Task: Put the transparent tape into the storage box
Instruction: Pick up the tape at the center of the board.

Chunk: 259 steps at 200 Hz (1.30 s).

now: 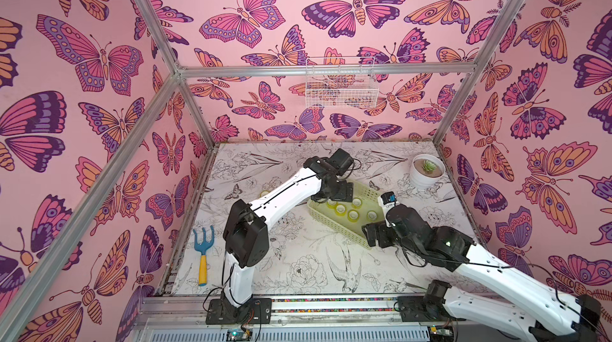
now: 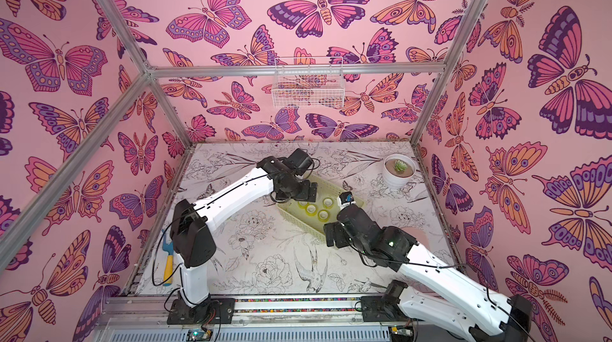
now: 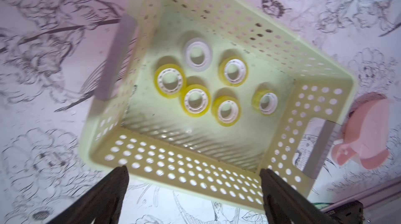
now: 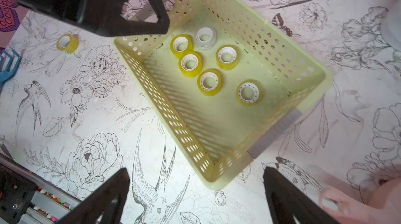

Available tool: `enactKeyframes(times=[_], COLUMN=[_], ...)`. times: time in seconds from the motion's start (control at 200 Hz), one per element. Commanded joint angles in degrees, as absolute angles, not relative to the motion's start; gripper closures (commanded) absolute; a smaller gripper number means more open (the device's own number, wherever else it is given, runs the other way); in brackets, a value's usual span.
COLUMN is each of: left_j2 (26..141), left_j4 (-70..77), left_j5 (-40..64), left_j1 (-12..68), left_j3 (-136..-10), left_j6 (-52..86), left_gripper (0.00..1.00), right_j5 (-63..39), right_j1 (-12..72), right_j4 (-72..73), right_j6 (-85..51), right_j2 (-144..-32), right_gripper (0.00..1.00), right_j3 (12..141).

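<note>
The storage box [image 1: 344, 224] is a pale yellow-green perforated basket in the middle of the table, seen in both top views [image 2: 311, 221]. Several tape rolls lie flat on its floor: yellow-tinted ones [image 3: 159, 86] and a clear whitish one [image 3: 186, 47]. Another yellow-tinted tape roll [image 4: 73, 44] lies on the table left of the box. My left gripper [image 3: 193, 170] hangs open above the box's far-left end, with nothing between its fingers. Open and empty too, my right gripper [image 4: 196, 170] hovers above the table by the box's near corner.
A white pot with a succulent [image 1: 427, 171] stands at the back right. A blue and yellow hand rake [image 1: 202, 254] lies at the front left. On the back wall hangs a white wire basket [image 1: 341, 83]. A pink object [image 3: 366, 134] lies right of the box.
</note>
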<state>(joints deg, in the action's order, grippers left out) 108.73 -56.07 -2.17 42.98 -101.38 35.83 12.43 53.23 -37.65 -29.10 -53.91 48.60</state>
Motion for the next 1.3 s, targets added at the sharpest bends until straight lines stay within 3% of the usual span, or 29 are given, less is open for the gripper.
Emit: enactKeyframes(times=[0.0, 0.22, 0.456, 0.886, 1.002, 1.292], left_j2=[103.1, 94.55, 90.76, 103.36, 107.15, 114.78], left_j4=[-57.92, -57.09, -51.98, -50.52, -50.52, -50.27], left_j5=[-8.0, -11.69, -3.68, -3.66, -4.12, -4.09], left_j1=[39.79, 31.66, 20.65, 13.36, 12.52, 10.93], left_j3=[-95.66, -82.45, -72.55, -80.83, -84.14, -90.05], left_j6=[39.77, 43.47, 41.8, 33.97, 32.55, 30.33], left_gripper=[0.0, 0.0, 0.0, 0.01, 0.06, 0.39], right_j5=[9.22, 4.61, -0.5, -6.76, -6.6, -4.16], right_j1=[52.91, 52.91, 52.97, 52.99, 52.92, 52.97], right_j4=[-32.64, -28.43, -24.88, -22.65, -23.1, -24.51], right_j6=[-26.04, -23.3, -21.19, -19.25, -19.22, -18.95], right_j2=[-57.28, -66.03, -74.17, -83.7, -84.2, -83.76], right_gripper=[0.01, 0.01, 0.01, 0.01, 0.01, 0.01], right_j3=[51.88, 56.46, 61.83, 68.89, 69.45, 69.47])
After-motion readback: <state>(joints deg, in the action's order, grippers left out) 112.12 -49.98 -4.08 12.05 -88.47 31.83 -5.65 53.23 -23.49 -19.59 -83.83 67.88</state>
